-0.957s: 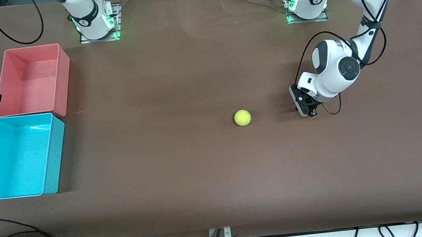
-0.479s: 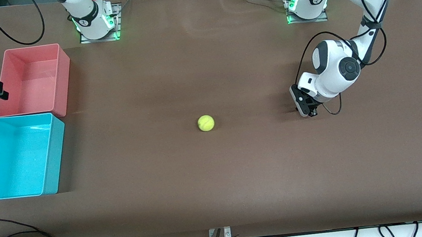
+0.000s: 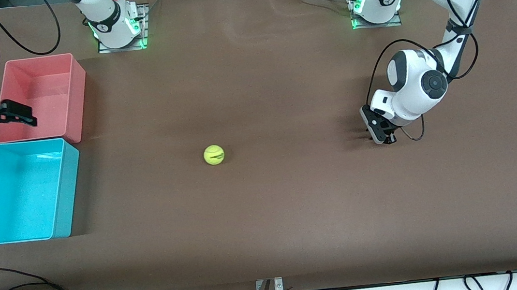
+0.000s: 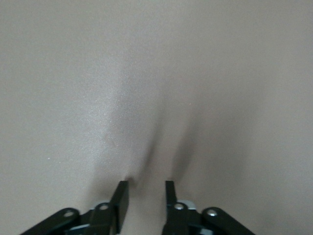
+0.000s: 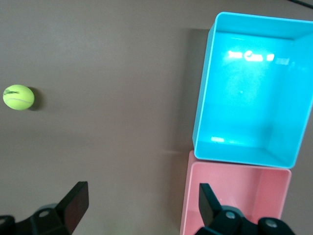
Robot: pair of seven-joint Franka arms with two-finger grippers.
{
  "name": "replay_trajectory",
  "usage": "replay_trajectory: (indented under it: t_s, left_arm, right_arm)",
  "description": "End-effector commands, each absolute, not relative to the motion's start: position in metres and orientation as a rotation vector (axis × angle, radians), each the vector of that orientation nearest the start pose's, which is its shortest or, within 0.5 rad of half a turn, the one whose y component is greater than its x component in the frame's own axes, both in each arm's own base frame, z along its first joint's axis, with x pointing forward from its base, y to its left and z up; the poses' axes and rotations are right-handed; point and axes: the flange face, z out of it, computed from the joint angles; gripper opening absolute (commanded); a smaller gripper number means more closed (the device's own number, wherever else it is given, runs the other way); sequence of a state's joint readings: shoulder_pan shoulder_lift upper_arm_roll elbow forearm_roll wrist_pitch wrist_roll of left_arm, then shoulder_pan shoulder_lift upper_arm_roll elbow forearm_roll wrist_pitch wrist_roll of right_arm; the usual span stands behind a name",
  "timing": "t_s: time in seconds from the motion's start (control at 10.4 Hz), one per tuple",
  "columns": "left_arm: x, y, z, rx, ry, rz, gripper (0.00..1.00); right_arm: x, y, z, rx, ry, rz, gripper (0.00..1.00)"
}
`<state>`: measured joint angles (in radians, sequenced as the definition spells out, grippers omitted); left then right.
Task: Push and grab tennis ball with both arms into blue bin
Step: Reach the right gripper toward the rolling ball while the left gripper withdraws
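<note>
**Yellow-green ball loose on the brown table**

Yellow-green, the ball (image 3: 214, 155) lies alone on the bare table (image 3: 267, 222), between the two grippers and well apart from the blue bin (image 3: 24, 191), which touches the pink bin (image 3: 41, 98). The left gripper (image 4: 146, 188) is down at the table, fingers parted a little, holding nothing. The right gripper (image 5: 139, 200) hangs over the pink bin's edge, jaws wide, empty.

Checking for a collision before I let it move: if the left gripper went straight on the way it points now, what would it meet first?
The left gripper points down at bare table, so it would likely meet the tabletop first; nothing else lies in its line.
</note>
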<state>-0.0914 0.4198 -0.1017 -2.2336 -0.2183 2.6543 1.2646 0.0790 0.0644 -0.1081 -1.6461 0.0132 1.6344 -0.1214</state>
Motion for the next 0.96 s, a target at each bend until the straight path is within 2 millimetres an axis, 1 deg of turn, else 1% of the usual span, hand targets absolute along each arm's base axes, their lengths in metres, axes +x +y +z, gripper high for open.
replay_trajectory:
  t_s: [0.0,0.1,0.19,0.29,0.38,0.48,0.57,0.67,0.77,0.86]
  left_arm:
    - [0.540,-0.097,0.194,-2.650,1.896,-0.160,0.94]
    - [0.542,-0.093,0.197,-2.650,1.887,-0.165,1.00]
    - [0.542,-0.092,0.199,-2.650,1.884,-0.168,1.00]
    - [0.543,-0.092,0.204,-2.647,1.880,-0.179,1.00]
    - [0.541,-0.088,0.212,-2.653,1.869,-0.179,1.00]
    - [0.542,-0.082,0.220,-2.659,1.852,-0.184,1.00]
    - [0.541,-0.080,0.228,-2.655,1.850,-0.192,1.00]
    - [0.541,-0.078,0.245,-2.654,1.846,-0.206,1.00]
    - [0.541,-0.067,0.260,-2.666,1.821,-0.211,1.00]
    - [0.542,-0.064,0.271,-2.662,1.813,-0.231,1.00]
  right_arm:
    - [0.541,-0.004,0.506,-3.102,-0.250,0.018,1.00]
    - [0.545,-0.002,0.498,-3.097,-0.323,0.000,1.00]
    - [0.551,0.004,0.478,-3.096,-0.333,-0.012,1.00]
    - [0.549,0.020,0.456,-3.094,-0.390,-0.063,1.00]
    - [0.548,0.035,0.437,-3.092,-0.487,-0.138,1.00]
    - [0.553,0.037,0.428,-3.086,-0.528,-0.170,1.00]
    - [0.555,0.048,0.416,-3.077,-0.543,-0.171,0.98]
    - [0.556,0.065,0.404,-3.069,-0.573,-0.201,0.98]
    - [0.555,0.071,0.382,-3.065,-0.585,-0.232,0.98]
    - [0.548,0.089,0.365,-3.049,-0.620,-0.303,0.98]
